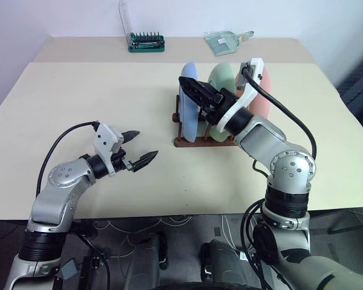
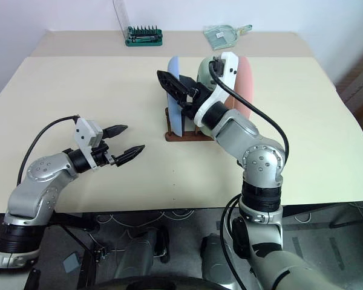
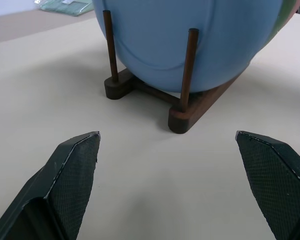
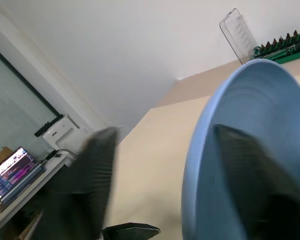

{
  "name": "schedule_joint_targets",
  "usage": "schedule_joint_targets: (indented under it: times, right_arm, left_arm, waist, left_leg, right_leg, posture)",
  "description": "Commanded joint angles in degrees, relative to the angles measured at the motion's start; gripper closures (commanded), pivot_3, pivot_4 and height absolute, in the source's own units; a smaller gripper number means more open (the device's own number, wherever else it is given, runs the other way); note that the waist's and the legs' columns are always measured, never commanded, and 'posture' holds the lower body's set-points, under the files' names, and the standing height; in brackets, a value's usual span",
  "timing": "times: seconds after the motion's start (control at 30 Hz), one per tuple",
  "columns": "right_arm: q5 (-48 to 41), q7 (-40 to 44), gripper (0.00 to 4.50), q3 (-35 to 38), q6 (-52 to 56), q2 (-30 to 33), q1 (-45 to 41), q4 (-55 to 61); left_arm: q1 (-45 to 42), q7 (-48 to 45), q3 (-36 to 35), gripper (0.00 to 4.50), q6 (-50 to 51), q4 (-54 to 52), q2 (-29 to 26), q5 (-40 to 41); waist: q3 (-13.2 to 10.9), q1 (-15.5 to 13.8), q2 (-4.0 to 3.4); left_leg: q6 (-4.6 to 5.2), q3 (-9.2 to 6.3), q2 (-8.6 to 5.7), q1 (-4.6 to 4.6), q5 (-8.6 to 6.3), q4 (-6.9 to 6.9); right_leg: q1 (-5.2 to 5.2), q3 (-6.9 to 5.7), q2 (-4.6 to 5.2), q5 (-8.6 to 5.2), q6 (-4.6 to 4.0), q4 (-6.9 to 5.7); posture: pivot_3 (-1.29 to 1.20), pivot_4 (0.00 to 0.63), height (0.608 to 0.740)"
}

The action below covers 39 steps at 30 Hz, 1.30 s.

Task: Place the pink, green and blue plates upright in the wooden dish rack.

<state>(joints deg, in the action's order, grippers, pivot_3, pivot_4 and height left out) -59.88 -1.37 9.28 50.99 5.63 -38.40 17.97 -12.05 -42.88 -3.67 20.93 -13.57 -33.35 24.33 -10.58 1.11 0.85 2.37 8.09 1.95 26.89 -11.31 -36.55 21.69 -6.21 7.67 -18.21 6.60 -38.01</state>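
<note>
no readable text, labels, brands, numbers or signs anywhere; writing on the laptop screen (image 4: 16, 167) at the room's edge too small and blurred to make out.

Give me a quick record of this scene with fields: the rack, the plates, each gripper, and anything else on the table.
rack: wooden dish rack near the table's middle
plates: blue plate, green plate and pink plate, all upright in the rack
left gripper: jaws open, nothing held, low over the table, aimed at the rack
right gripper: jaws open astride the blue plate's top rim
other: green bit case and clear packet at far edge
</note>
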Motion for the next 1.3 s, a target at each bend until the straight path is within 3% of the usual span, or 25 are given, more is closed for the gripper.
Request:
schedule_joint_targets:
  times: [0.03,0.23,0.37,0.5,0.63,0.7,0.83,0.93,1.07,1.3]
  right_arm:
    - [0.56,0.86,0.05,-0.80,-0.19,1.60,-0.99,2.45]
    - [6.42,6.97,0.05,-6.02,-0.35,10.20,-3.22,7.14]
    - [6.89,9.78,0.05,-6.58,-0.67,12.72,-4.17,9.45]
    - [12.60,17.80,0.05,-7.28,-4.16,22.03,-4.66,14.98]
    - [15.44,24.23,0.05,0.97,-8.13,32.68,1.26,17.22]
    - [14.98,27.36,0.05,9.35,-8.42,37.60,7.34,16.77]
    - [12.33,34.39,0.05,21.18,-9.15,42.65,20.65,19.54]
    - [18.72,38.25,0.05,26.90,-13.11,41.84,35.81,20.48]
    - [27.17,39.55,0.05,24.37,-19.49,40.50,46.02,14.54]
    - [33.84,39.48,0.05,17.85,-28.65,35.12,47.34,4.96]
  left_arm:
    - [-0.17,0.10,-0.60,0.00,-0.68,-1.90,0.28,0.15]
    - [-0.23,-0.04,-0.39,0.00,-0.78,-1.62,0.53,0.13]
    - [-0.31,-0.15,-0.21,0.00,-0.85,-1.45,0.67,0.08]
    - [-0.98,-0.80,0.13,0.00,-1.05,-0.47,0.76,0.06]
    - [-1.87,-1.90,0.42,0.00,-1.61,1.56,0.67,-0.37]
    - [-2.72,-3.07,0.85,0.00,-2.25,3.65,0.50,-0.80]
    - [-4.53,-4.71,1.49,0.00,-3.58,7.53,0.66,-1.67]
    - [-6.52,-5.70,2.19,0.00,-5.25,11.51,1.10,-2.84]
    - [-7.52,-5.68,2.94,0.00,-6.49,13.71,2.01,-3.95]
    - [-5.35,-5.28,1.39,0.00,-9.04,15.92,1.41,-5.90]
  waist:
    - [0.00,0.00,0.00]
    - [-0.01,-0.01,-0.02]
    - [-0.01,-0.01,-0.01]
    - [-0.01,-0.42,-0.02]
    - [0.01,-0.66,0.02]
    - [0.01,-0.75,0.03]
    - [-0.01,-1.13,-0.04]
    - [0.02,-1.70,-0.03]
    - [0.03,-1.59,-0.04]
    - [0.01,-1.20,-0.14]
  left_leg:
    - [0.00,0.00,0.00,0.00,0.00,0.00]
    - [0.00,0.01,0.00,0.03,0.00,0.02]
    - [-0.01,0.01,0.00,0.05,0.01,0.04]
    - [0.00,0.02,-0.02,0.10,0.01,0.04]
    - [0.04,0.01,-0.04,0.23,0.00,0.00]
    - [0.05,0.00,-0.05,0.23,0.00,0.00]
    - [0.09,0.00,-0.03,0.20,-0.01,0.01]
    - [0.08,-0.04,0.03,0.06,-0.01,0.02]
    - [0.12,0.00,-0.03,-0.26,-0.04,0.15]
    - [0.03,0.00,0.00,-0.39,0.02,0.30]
  right_leg:
    - [0.00,0.00,0.00,0.00,0.00,0.00]
    - [0.10,0.01,0.02,0.00,0.00,0.02]
    - [0.08,0.02,0.01,0.00,0.00,0.02]
    - [0.09,0.01,0.04,0.00,0.00,0.05]
    - [0.18,-0.02,0.05,0.00,0.01,0.10]
    - [0.12,-0.05,0.05,0.01,0.01,0.14]
    - [0.07,-0.07,0.04,0.01,0.01,0.19]
    - [-0.08,-0.11,-0.01,0.01,0.01,0.22]
    - [-0.45,-0.10,0.06,0.04,-0.01,0.47]
    - [-0.48,-0.08,0.02,0.04,-0.03,0.48]
  posture:
    - [0.00,0.150,0.736]
    - [0.00,0.150,0.736]
    - [0.00,0.150,0.736]
    - [0.00,0.150,0.736]
    - [0.00,0.150,0.736]
    - [0.00,0.150,0.736]
    - [0.00,0.150,0.736]
    - [0.00,0.150,0.736]
    - [0.00,0.150,0.736]
    - [0.00,0.150,0.736]
